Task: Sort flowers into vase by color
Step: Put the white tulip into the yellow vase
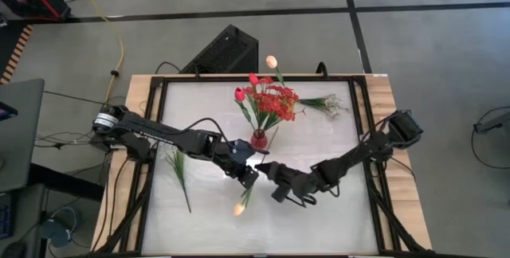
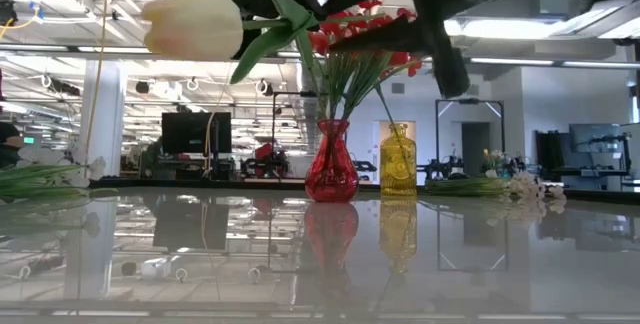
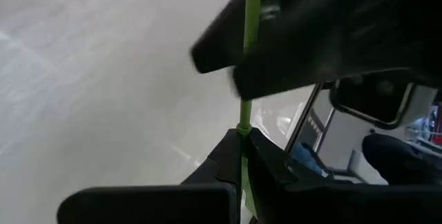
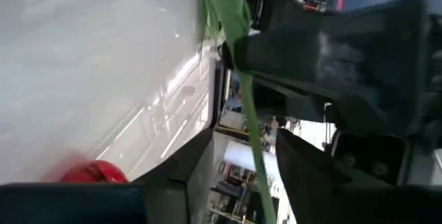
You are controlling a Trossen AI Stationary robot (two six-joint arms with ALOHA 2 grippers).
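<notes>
A pale yellow-peach tulip [image 1: 239, 208] [image 2: 195, 24] on a long green stem is held above the table's near middle, its head toward the near edge. My left gripper [image 1: 249, 172] [image 3: 242, 165] is shut on its stem. My right gripper [image 1: 269, 170] [image 4: 252, 162] is open just to the right of it, one finger on either side of the same stem [image 4: 257, 148] and apart from it. A red vase [image 1: 259, 139] [image 2: 331, 161] holds red tulips and red blossoms. A yellow vase [image 2: 398, 161] stands behind it. My left gripper pinches the tulip's green stem [image 3: 243, 131] between its two fingers, some way behind the leaves, the fingers lying across it. The flower is lifted clear of the table and lies roughly level, with its head sticking out toward the near edge.
A sprig of tiny white blossoms [image 1: 328, 105] [image 2: 525, 186] lies on the table at the far right. Green stems [image 1: 179, 169] [image 2: 40, 179] lie at the left. Another peach tulip [image 1: 272, 61] shows at the far edge. The near part of the table has free room.
</notes>
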